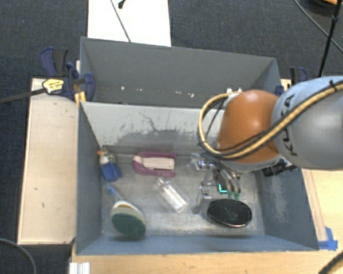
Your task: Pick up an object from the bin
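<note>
Orange wrist cover [249, 129] sits above the gripper [213, 192], so we can see its metal fingers, and it looks open; it hangs just beside the black oval disc [229, 213] at the lower right of the bin [175, 71] floor.

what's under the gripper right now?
A black oval disc lies on the bin floor just below the gripper. The arm's orange cover hides the floor behind it.
</note>
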`<state>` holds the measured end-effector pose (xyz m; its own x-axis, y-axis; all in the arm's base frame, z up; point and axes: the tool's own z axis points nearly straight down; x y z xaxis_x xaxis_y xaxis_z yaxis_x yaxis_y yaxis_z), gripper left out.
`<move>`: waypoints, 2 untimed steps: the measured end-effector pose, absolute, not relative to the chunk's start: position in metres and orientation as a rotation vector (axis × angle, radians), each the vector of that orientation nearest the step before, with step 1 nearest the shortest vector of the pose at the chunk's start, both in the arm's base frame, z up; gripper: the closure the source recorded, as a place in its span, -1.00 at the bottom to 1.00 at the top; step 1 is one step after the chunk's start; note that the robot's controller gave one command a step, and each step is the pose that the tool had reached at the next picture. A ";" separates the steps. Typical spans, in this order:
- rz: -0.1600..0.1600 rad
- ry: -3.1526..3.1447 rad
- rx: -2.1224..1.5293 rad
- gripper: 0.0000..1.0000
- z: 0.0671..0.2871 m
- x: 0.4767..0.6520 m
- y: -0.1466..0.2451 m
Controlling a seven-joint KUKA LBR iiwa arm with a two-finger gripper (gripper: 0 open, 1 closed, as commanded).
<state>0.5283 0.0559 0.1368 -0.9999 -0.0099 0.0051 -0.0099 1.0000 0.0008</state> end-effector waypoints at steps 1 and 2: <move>-0.001 -3.074 0.684 -1.00 0.236 0.482 0.083; -0.002 -3.144 -0.140 -1.00 0.204 0.519 0.071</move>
<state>0.5188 0.0710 0.2040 -0.9960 0.0890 -0.0058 0.0890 0.9960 0.0014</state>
